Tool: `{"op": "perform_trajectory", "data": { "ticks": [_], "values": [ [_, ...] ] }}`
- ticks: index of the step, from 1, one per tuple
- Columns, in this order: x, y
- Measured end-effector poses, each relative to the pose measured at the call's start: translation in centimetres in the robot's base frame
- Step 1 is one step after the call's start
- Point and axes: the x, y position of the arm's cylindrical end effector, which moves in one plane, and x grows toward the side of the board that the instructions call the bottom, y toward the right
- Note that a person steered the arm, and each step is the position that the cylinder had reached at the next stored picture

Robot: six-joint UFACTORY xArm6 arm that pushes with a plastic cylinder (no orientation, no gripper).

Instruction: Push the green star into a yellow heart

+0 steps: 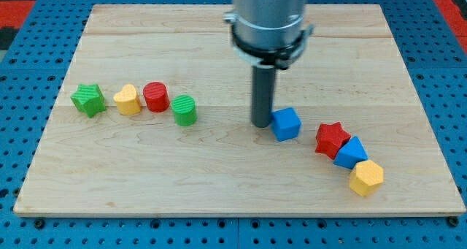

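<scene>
The green star (88,99) lies at the view's left on the wooden board (146,169). The yellow heart (128,99) sits just right of it, with a small gap between them. My tip (262,123) is near the board's middle, far to the right of both, right beside the left side of a blue cube (286,123).
A red cylinder (155,96) touches the heart's right side, and a green cylinder (185,109) lies right of that. At the lower right are a red star (332,138), a blue block (352,152) and a yellow hexagon (365,177).
</scene>
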Motion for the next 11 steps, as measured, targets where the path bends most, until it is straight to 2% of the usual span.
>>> {"op": "perform_trajectory", "data": {
  "ticks": [1, 2, 3, 4, 5, 6, 7, 9, 11],
  "values": [
    [0.1, 7.1],
    [-1.8, 4.7],
    [-6.0, -0.3],
    [-11.7, -5.6],
    [-12.9, -19.1],
    [-11.8, -31.8],
    [-9.4, -36.3],
    [-3.6, -33.7],
    [-2.8, -22.0]
  ]
}}
